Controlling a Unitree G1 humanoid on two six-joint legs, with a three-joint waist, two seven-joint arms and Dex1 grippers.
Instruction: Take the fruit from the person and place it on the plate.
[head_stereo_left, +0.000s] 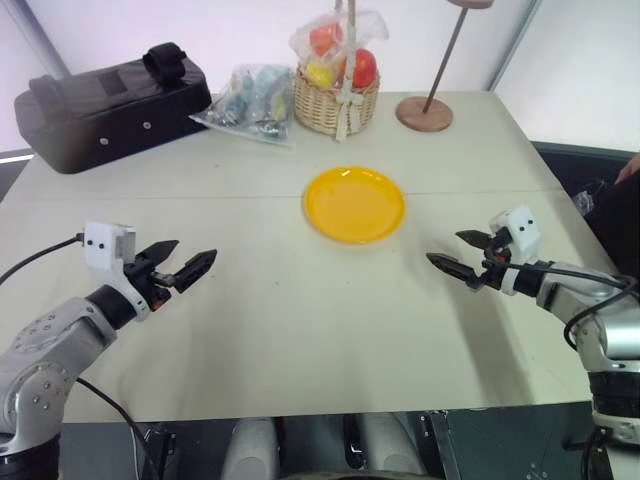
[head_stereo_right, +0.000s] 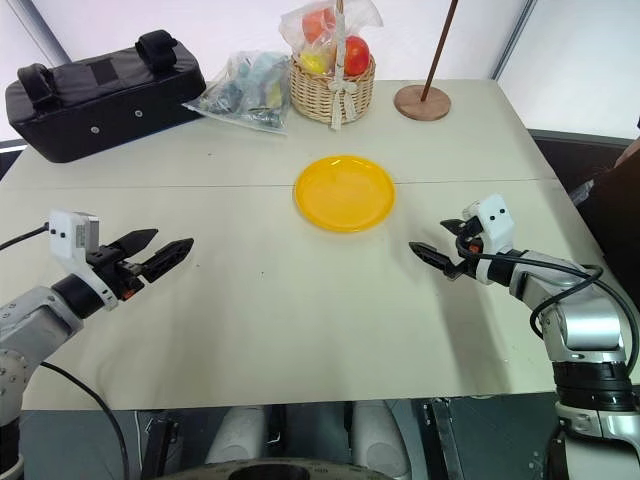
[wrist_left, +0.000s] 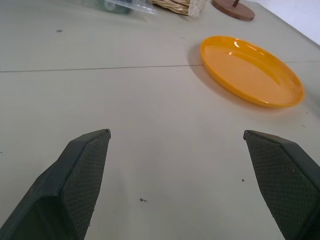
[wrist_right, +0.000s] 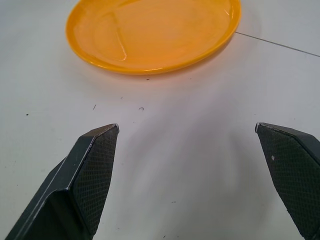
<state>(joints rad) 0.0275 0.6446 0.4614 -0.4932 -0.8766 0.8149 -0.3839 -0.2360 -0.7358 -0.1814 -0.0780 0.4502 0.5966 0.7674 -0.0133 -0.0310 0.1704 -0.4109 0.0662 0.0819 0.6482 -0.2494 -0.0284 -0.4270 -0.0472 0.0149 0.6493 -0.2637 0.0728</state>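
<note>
Nothing is done yet. Both the left gripper (head_stereo_left: 185, 268) and right gripper (head_stereo_left: 458, 254) hover spread and empty over the table (head_stereo_left: 300, 330). The yellow plate (head_stereo_left: 354, 204) lies bare at twelve o'clock between them. A sliver at three o'clock is possibly the person (head_stereo_left: 629, 170); no loose fruit is offered so far.

Both arms were held out low over the counter (head_stereo_left: 300, 330), one at each side, bent inward so that the grippers angled toward each other across the bare middle. The left gripper (head_stereo_left: 190, 262) hovered above the surface with its two black fingers spread apart and nothing between them, its white wrist block just behind. The right gripper (head_stereo_left: 462, 252) likewise hung clear of the surface, tipped slightly downward, its jaws wide and empty, a black cable looping back along the forearm.
</note>
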